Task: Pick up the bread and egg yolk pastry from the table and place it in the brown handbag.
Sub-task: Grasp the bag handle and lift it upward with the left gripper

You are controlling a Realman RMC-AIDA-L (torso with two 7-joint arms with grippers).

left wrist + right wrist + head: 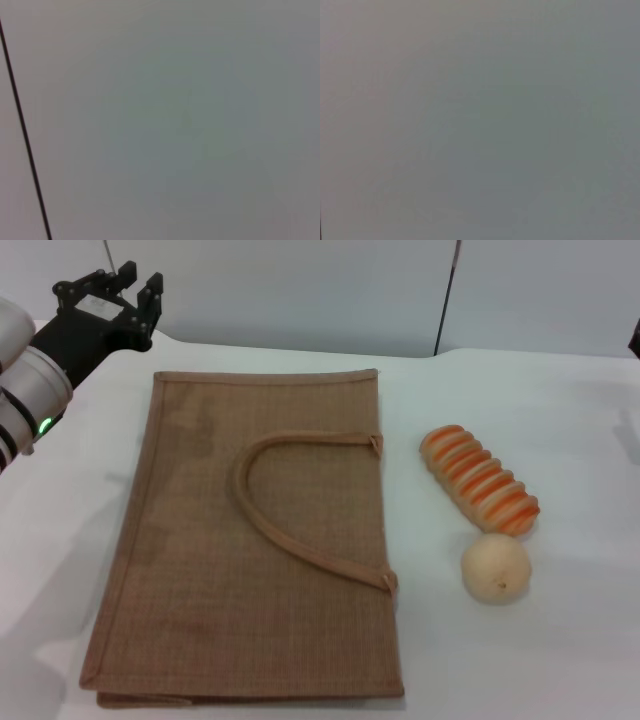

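The brown handbag (240, 540) lies flat on the white table in the head view, its curved strap handle (290, 510) on top. To its right rests the bread (480, 480), a loaf striped orange and cream. The egg yolk pastry (495, 567), a pale round ball, sits just in front of the loaf's near end. My left gripper (140, 288) hovers at the far left corner of the table, beyond the bag's far left corner, open and holding nothing. My right gripper is out of view. Both wrist views show a grey surface, the left one with a thin dark line down its left side.
The white table (560, 640) extends right of the foods and in front of them. A grey wall (300, 290) stands behind the table, with a thin dark vertical line (445, 300) on it. The left arm's silver link (25, 390) lies along the left edge.
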